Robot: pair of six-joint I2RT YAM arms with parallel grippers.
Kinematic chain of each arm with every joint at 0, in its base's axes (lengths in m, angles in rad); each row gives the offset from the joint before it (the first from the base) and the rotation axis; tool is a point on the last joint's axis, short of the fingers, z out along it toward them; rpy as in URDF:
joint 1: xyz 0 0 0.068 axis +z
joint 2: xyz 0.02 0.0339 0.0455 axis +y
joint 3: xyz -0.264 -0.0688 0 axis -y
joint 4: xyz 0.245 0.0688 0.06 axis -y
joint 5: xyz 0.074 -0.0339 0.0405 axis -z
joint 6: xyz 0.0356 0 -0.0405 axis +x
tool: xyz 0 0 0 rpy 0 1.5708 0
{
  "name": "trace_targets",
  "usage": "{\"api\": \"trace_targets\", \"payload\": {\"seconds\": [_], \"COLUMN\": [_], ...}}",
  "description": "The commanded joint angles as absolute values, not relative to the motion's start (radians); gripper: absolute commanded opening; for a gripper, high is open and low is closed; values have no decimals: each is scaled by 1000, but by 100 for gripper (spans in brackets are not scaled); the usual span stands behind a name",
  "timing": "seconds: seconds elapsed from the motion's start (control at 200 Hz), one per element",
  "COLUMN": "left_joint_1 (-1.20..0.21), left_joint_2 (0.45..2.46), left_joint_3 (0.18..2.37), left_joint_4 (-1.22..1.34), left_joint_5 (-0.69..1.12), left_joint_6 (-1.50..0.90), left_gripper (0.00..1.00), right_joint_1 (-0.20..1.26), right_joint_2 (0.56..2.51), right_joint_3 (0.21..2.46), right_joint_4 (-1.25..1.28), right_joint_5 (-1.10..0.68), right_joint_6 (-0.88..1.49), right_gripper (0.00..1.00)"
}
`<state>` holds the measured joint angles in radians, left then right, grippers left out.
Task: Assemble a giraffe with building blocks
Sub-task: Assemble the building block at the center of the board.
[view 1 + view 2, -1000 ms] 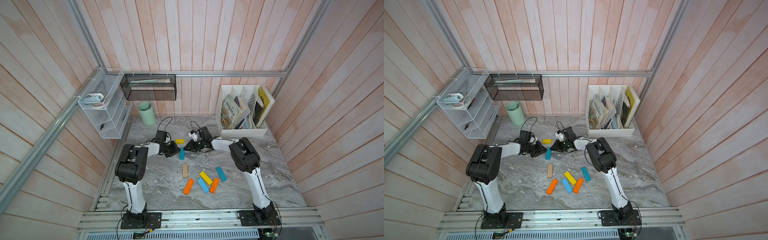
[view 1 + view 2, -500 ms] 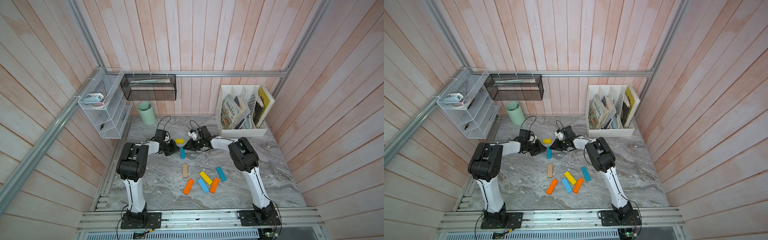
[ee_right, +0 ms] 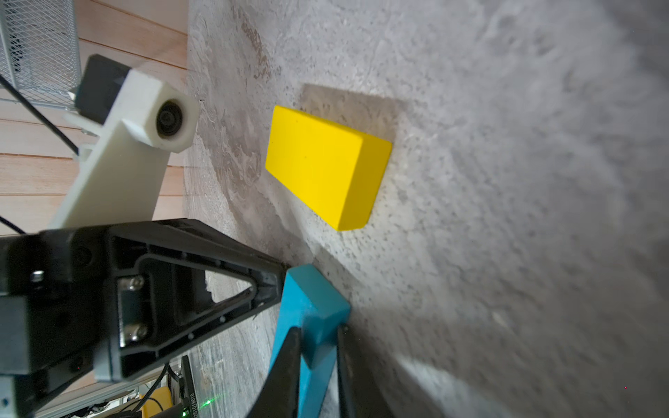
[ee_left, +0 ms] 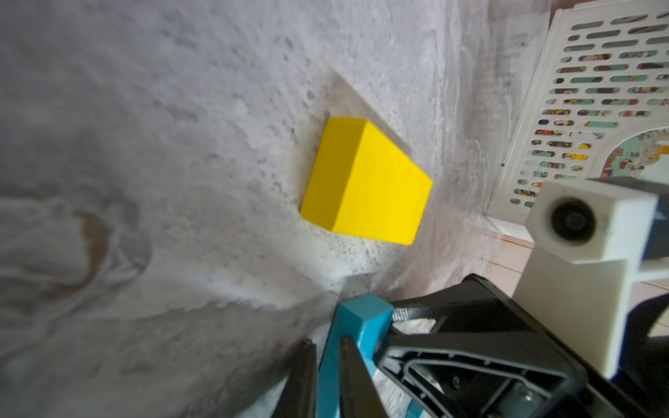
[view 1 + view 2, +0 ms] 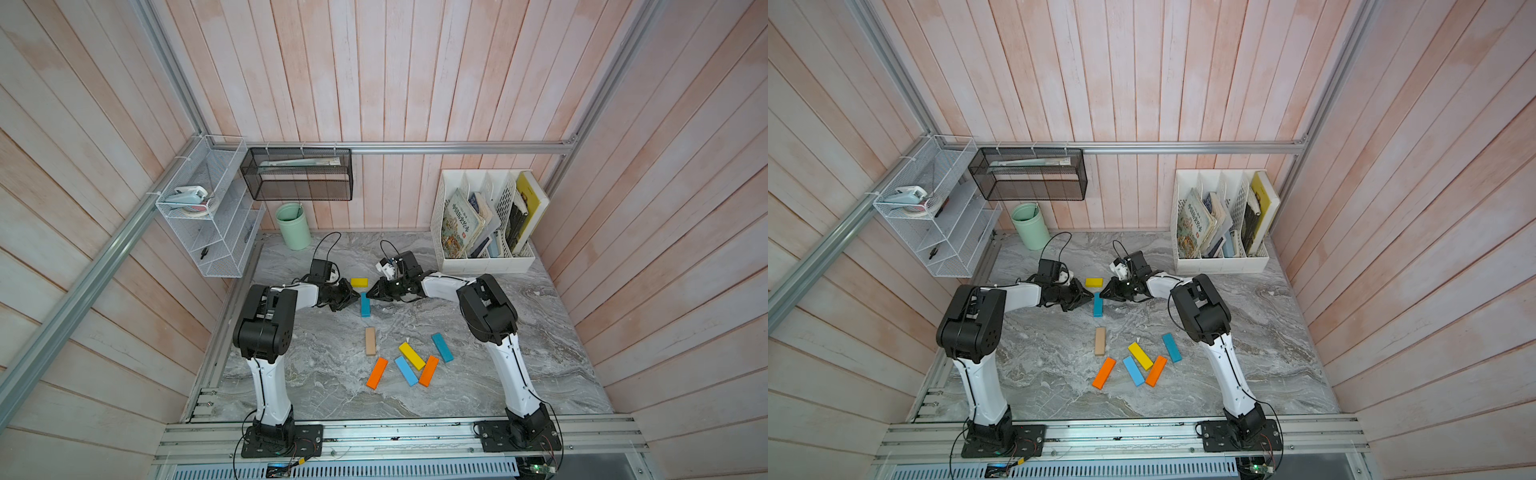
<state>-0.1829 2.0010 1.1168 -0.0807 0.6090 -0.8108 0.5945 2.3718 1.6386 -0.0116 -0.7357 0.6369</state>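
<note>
Left jaws have slid in across the worktop [image 5: 316,374] since a second ago and now sit against one long side of the teal neck block [image 5: 365,305], at its far end. The right jaws, opposite, seem to have shifted little, and the block lies much where it was. Each pair stands only a narrow slot apart, with teal showing in the slot in its own wrist view. Whether they pinch the block's edge or merely press on it I cannot tell.

The step in hand looks like seating this block as the top of the giraffe's neck, under the crosswise yellow head block [image 5: 359,282], which lies just beyond it with a sliver of worktop between. The next move probably calls for a small push along its length until teal meets yellow, guided on both sides so it stays in line with the tan block [image 5: 370,340], which lies apart, nearer the robot.

Five loose blocks [image 5: 406,370] wait in a cluster nearer still. The tips nearly meet, so the arms crowd each other, and the head block could be knocked askew. The mint cup [image 5: 293,228] and book rack [image 5: 482,262] stand well back, out of the way.
</note>
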Motion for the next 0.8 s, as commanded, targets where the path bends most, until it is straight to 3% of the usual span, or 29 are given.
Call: {"api": "trace_targets", "payload": {"seconds": [0.0, 0.795], "left_joint_1": [-182, -167], "left_joint_2": [2042, 2082], "left_joint_3": [1135, 1197], "left_joint_4": [-56, -78], "left_joint_5": [627, 612], "left_joint_6": [-825, -827], "left_gripper": [17, 17], "right_joint_1": [588, 594], "right_joint_2": [2420, 2455], "right_joint_3": [1650, 1720], "right_joint_4": [0, -9], "right_joint_5": [-744, -755], "right_joint_6": [652, 667], "right_gripper": [21, 21]}}
